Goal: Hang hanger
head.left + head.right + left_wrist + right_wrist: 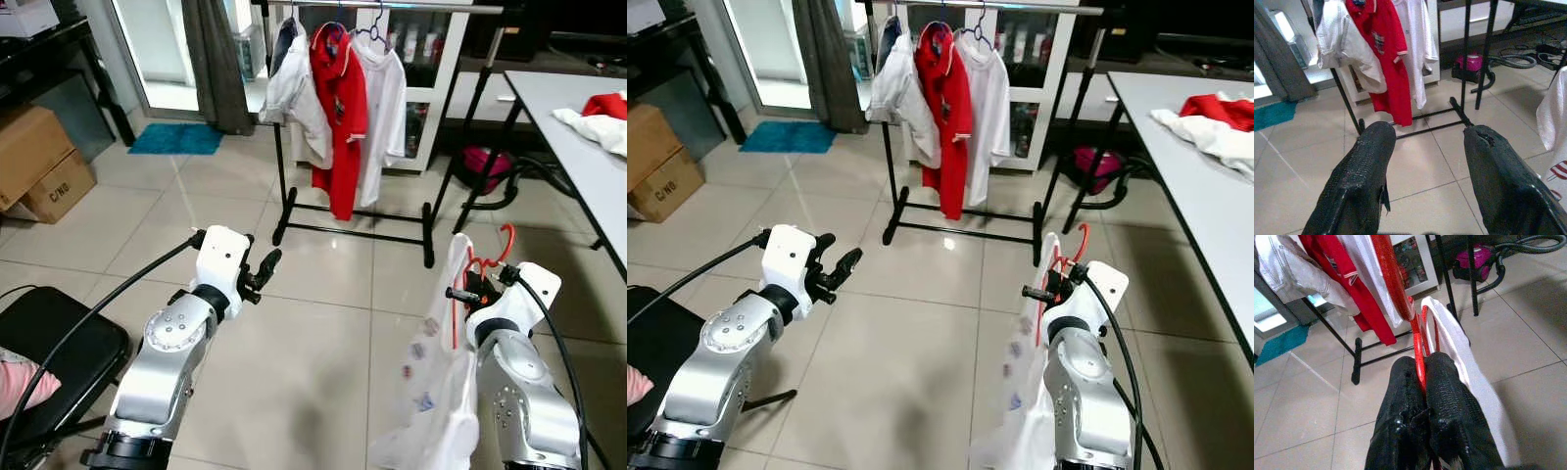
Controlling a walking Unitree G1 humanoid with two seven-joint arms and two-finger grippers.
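My right gripper (1420, 377) is shut on a red hanger (490, 257) that carries a white printed shirt (431, 392), held low over the tiled floor to the right. Ahead stands a black clothes rack (353, 227) with a metal rail (392, 6). A white shirt (294, 93), a red shirt (340, 108) and another white shirt (384, 98) hang from it. My left gripper (266, 266) is open and holds nothing, raised to the left in front of the rack. The rack's base bar (1420, 128) lies beyond the left fingers (1369, 161).
A white table (578, 147) with red and white clothes (602, 116) runs along the right. A black chair (49, 352) sits at my lower left. Cardboard boxes (34, 162) stand far left, a teal mat (176, 139) lies by the door, and a vacuum hose (1513, 61) lies behind the rack.
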